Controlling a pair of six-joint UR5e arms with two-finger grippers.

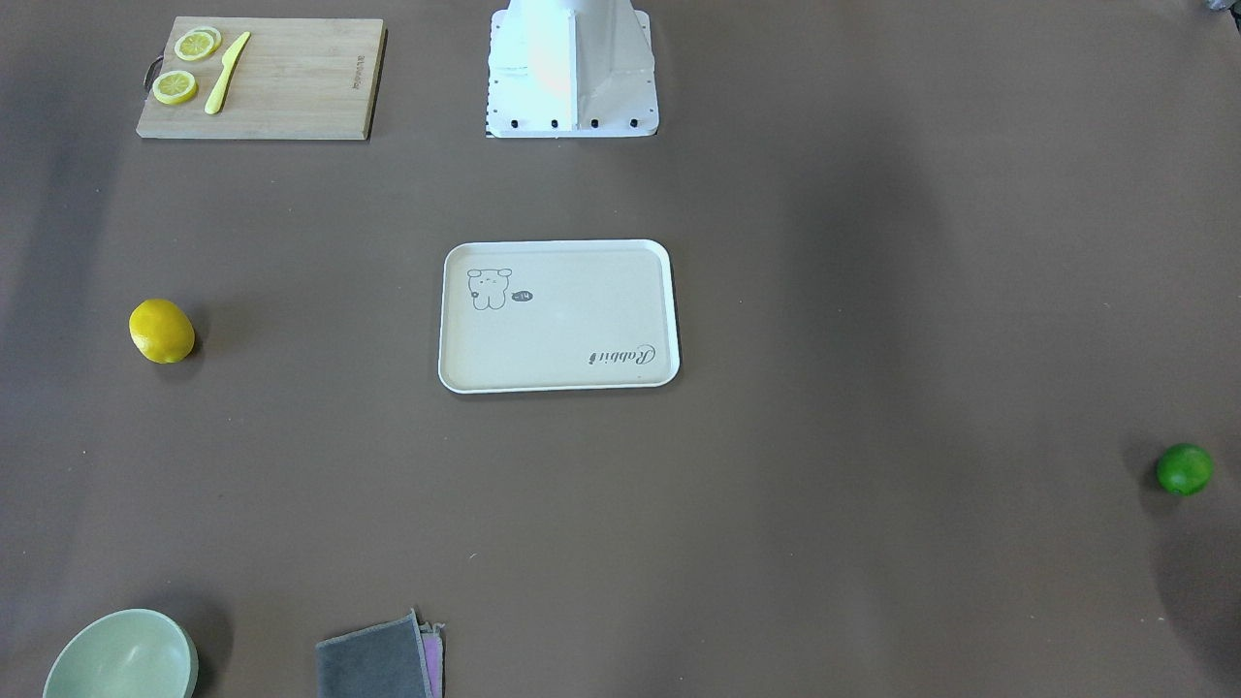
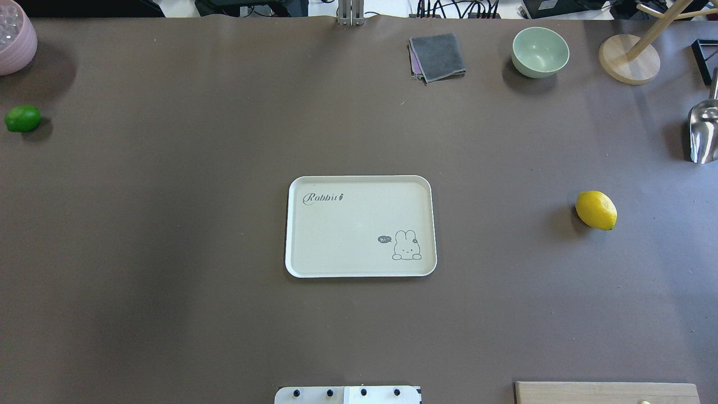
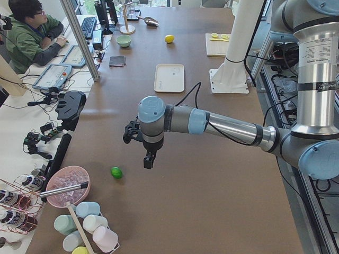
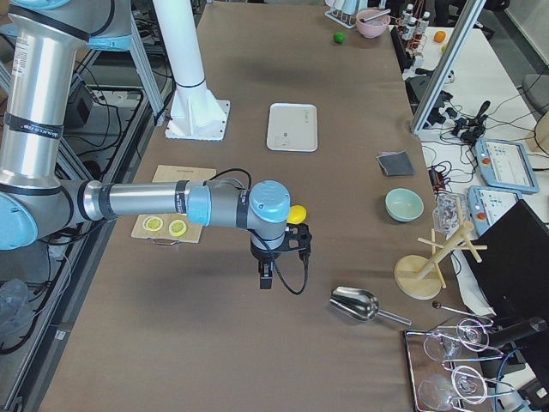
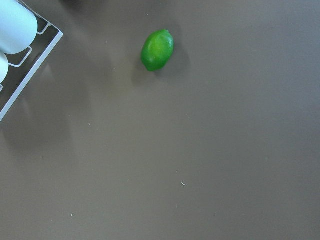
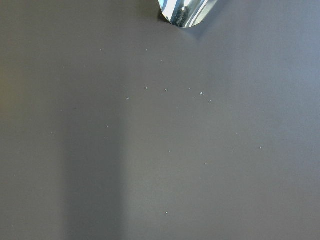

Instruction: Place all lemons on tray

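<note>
The cream tray (image 2: 348,224) lies flat at the table's middle with nothing on it. The yellow lemon (image 2: 595,210) rests on the table well to the tray's right in the overhead view. The green lemon (image 2: 22,118) rests far to the left and also shows in the left wrist view (image 5: 157,50). My left gripper (image 3: 149,163) hangs above the table a little short of the green lemon (image 3: 116,172). My right gripper (image 4: 266,279) hangs above the table beside the yellow lemon (image 4: 297,214). I cannot tell whether either gripper is open or shut.
A wooden cutting board (image 1: 291,78) with lemon slices and a yellow knife lies near the robot base. A green bowl (image 2: 539,51), grey cloth (image 2: 437,56), wooden stand (image 2: 628,59), metal scoop (image 2: 704,132) and pink bowl (image 2: 14,36) line the table's far edge and ends.
</note>
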